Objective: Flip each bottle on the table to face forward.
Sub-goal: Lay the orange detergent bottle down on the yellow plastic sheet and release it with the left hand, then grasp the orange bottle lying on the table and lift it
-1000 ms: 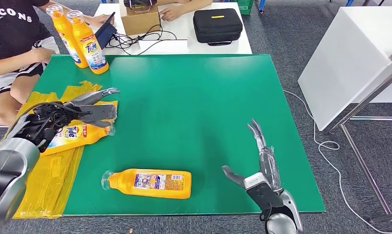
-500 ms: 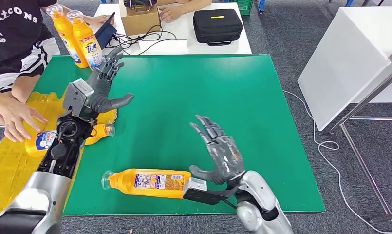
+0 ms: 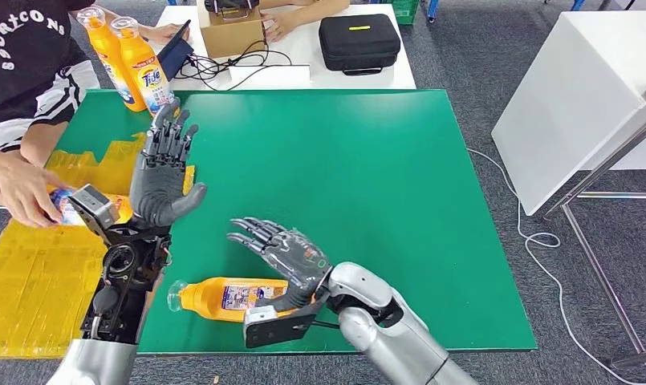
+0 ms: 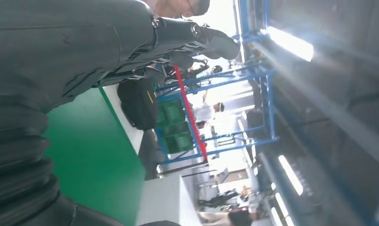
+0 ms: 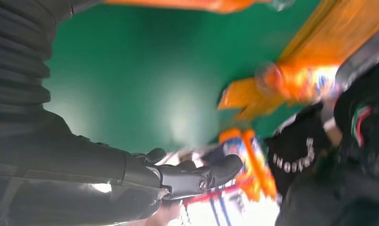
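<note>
An orange detergent bottle (image 3: 231, 297) lies on its side near the green table's front edge, clear cap pointing left. My right hand (image 3: 283, 253) hovers open just above it, fingers spread toward the left. My left hand (image 3: 160, 172) is raised open with fingers pointing away, above the table's left part. A person's hand (image 3: 18, 188) holds a second lying bottle (image 3: 62, 204) at the left edge, partly hidden by my left arm. Two more bottles (image 3: 147, 76) stand upright at the far left corner; they appear blurred as bottles (image 5: 253, 162) in the right wrist view.
Yellow plastic sheets (image 3: 38, 277) lie over the table's left side. A person sits at the far left. Behind the green table (image 3: 367, 160) a white table carries a black case (image 3: 358, 42), a cardboard box (image 3: 231, 30) and cables. Another white table (image 3: 576, 96) stands on the right.
My right hand swept left from the table's right front to above the lying bottle. My left hand rose away from the left bottle; the person took that bottle and drew it left.
</note>
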